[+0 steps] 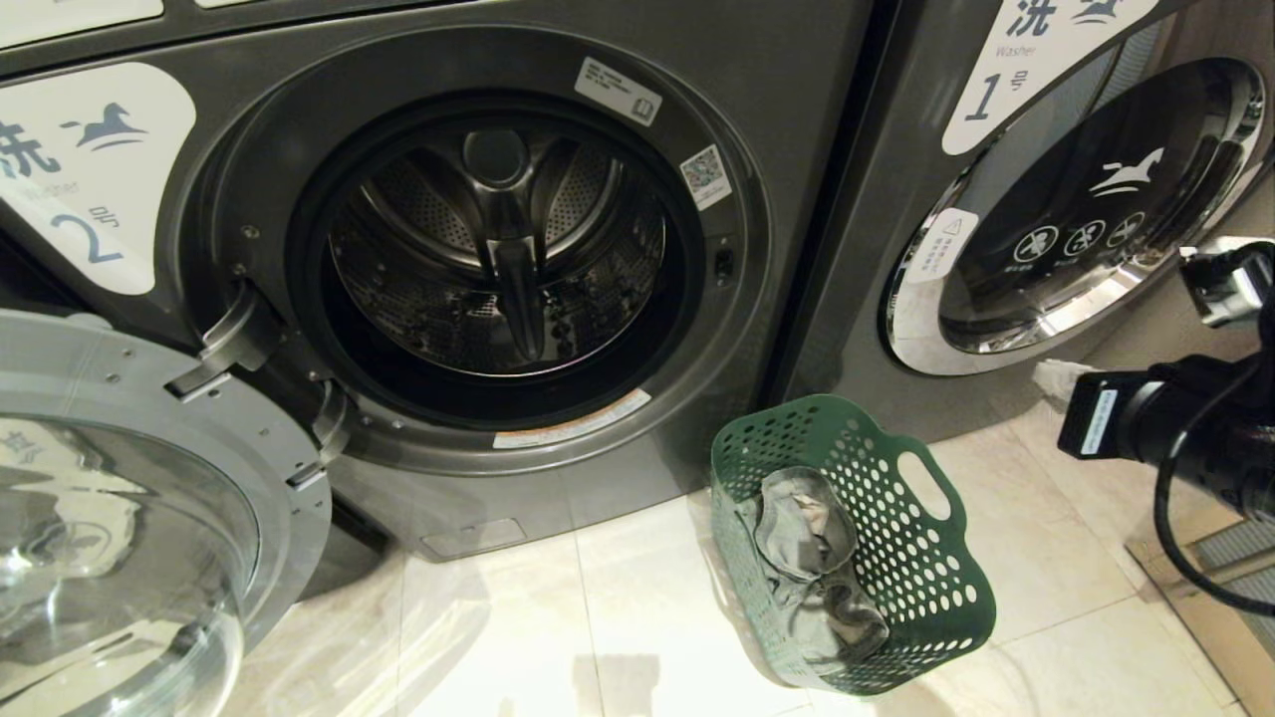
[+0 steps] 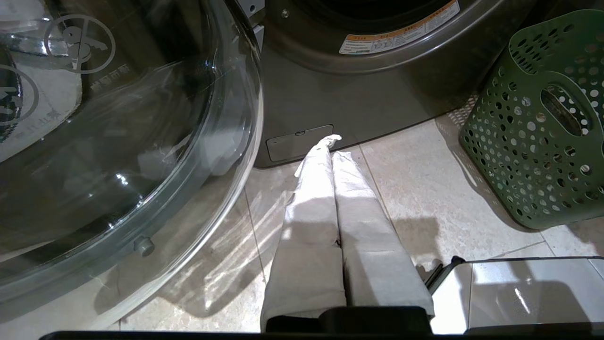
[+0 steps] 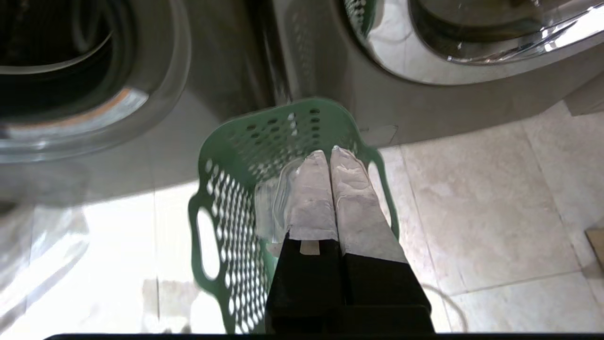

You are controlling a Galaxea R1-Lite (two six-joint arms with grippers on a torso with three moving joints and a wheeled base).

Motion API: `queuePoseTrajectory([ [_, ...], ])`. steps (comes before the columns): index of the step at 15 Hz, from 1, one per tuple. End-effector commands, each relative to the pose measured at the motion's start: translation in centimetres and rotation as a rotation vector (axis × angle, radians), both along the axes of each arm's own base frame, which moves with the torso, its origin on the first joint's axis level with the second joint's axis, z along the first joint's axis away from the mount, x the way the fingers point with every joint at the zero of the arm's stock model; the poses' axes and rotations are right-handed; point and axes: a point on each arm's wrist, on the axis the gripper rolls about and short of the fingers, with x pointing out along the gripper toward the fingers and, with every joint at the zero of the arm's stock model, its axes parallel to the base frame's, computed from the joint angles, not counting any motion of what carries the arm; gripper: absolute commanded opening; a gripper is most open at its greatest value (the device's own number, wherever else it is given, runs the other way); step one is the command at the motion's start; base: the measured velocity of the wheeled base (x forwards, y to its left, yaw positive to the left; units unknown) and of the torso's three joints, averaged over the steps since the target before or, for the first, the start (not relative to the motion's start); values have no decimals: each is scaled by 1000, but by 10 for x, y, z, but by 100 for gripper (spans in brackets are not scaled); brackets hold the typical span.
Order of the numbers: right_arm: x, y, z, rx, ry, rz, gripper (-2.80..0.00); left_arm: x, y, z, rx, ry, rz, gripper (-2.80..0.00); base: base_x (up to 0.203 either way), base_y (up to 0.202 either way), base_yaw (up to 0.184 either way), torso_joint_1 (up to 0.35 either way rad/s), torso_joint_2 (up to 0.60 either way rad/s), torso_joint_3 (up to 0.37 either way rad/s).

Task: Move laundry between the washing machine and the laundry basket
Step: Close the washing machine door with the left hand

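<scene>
Right claw [image 3: 330,153] hangs to the right of the basket [image 3: 222,189] with its white-wrapped fingers [image 3: 309,189] pressed together and nothing between them. The laundry [image 1: 812,558], a grey bundle, lies inside the basket, which stands on the floor [image 1: 618,617] just in front of the washer [image 1: 777,149] marked 2, near its open door [image 1: 149,518]. The drum [image 1: 498,259] looks bare of cloth. Judged from this, the claw should spread before it sinks into the basket, aim at the bundle's raised fold, and pinch deep enough to lift the whole piece clear of the basket wall. Left claw [image 2: 332,146] sits low beside the door, fingers together, empty.
</scene>
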Motion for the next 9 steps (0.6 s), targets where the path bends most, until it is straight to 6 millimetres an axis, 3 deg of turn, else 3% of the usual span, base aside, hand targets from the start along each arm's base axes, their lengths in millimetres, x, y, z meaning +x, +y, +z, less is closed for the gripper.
queuePoseTrajectory([
  [1,-41,-9,11,-2,-30,31,-280,0,0,0,0,0,0,-280,0,0,0,0,0,0],
  [5,-103,-25,-4,-82,-48,55,-280,0,0,0,0,0,0,-280,0,0,0,0,0,0],
  [9,-141,-36,-26,-179,-61,78,-280,0,0,0,0,0,0,-280,0,0,0,0,0,0],
])
